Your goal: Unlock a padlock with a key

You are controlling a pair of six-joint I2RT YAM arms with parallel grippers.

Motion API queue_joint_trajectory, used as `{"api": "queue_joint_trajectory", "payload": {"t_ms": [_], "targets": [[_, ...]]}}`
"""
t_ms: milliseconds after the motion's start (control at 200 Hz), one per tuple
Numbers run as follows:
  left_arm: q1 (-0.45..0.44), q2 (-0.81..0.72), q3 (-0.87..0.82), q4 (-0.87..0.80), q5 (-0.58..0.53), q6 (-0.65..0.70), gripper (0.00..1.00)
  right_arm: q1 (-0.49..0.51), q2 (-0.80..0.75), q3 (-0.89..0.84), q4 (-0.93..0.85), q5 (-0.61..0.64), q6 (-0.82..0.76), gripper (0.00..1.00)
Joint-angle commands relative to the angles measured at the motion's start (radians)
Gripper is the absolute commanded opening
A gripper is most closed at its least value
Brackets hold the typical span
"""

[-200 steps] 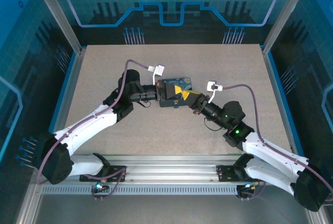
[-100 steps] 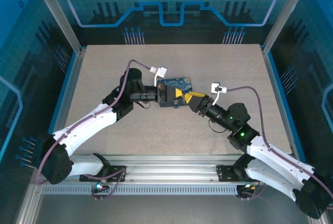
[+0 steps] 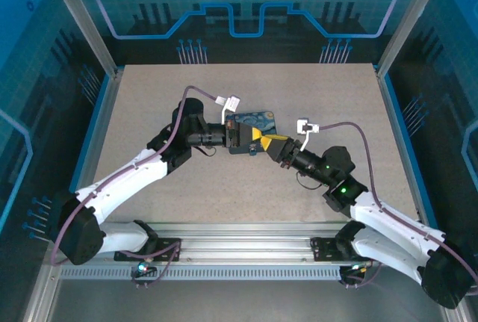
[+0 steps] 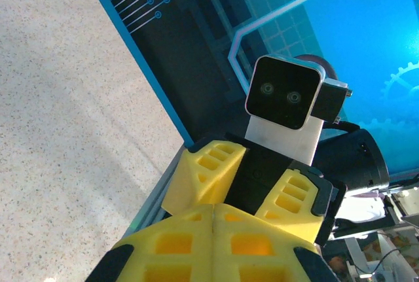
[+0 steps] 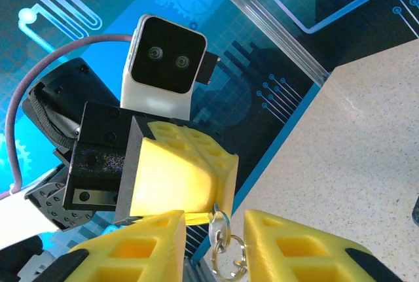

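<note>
Top external: right gripper (image 3: pixel 270 141), fingers spread, nudged back toward left gripper (image 3: pixel 256 137) above tin box (image 3: pixel 250 120); left pressed shut, key ring (image 5: pixel 222 246) dangling at tips, lower centre; padlock position unclear; alignment judged unfinished.

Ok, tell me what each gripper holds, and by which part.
Left gripper: shut, key ring hanging from its tips; the pinched piece is hidden. Right gripper: open, holding nothing.
</note>
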Motion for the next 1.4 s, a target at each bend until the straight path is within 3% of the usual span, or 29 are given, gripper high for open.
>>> {"api": "queue_joint_trajectory", "payload": {"t_ms": [0, 105, 230, 510, 710, 915, 975, 1085, 1321, 1396], "targets": [[-0.005, -0.005, 0.02, 0.021, 0.027, 0.005, 0.0, -0.013, -0.015, 0.005, 0.03, -0.013, -0.003, 0.27], [-0.004, 0.0, 0.022, 0.028, 0.034, -0.001, 0.0, -0.013, -0.013, 0.009, 0.028, -0.013, -0.005, 0.25], [-0.005, 0.001, 0.02, 0.039, 0.045, -0.009, 0.0, -0.017, -0.01, 0.01, 0.024, -0.007, -0.004, 0.32], [-0.003, 0.002, 0.016, 0.046, 0.046, -0.011, 0.0, -0.021, 0.0, 0.02, 0.028, -0.028, 0.0, 0.17], [-0.005, 0.005, 0.018, 0.053, 0.048, -0.013, 0.0, -0.021, -0.001, 0.014, 0.033, -0.035, -0.002, 0.0], [-0.003, 0.004, 0.015, 0.049, 0.043, -0.012, 0.0, -0.022, -0.002, 0.022, 0.015, -0.044, -0.013, 0.0], [0.004, 0.0, 0.014, 0.038, 0.026, -0.012, 0.29, -0.022, -0.008, 0.02, 0.0, -0.04, -0.017, 0.0], [0.033, -0.027, -0.01, 0.034, -0.004, -0.012, 0.5, -0.031, -0.042, 0.022, -0.069, -0.017, -0.036, 0.0], [0.115, -0.082, -0.038, -0.099, -0.093, 0.035, 0.68, -0.115, -0.124, 0.039, -0.29, 0.002, -0.068, 0.0], [0.133, -0.092, -0.039, -0.167, -0.14, 0.07, 0.69, -0.154, -0.138, 0.044, -0.337, -0.008, -0.082, 0.0]]}}
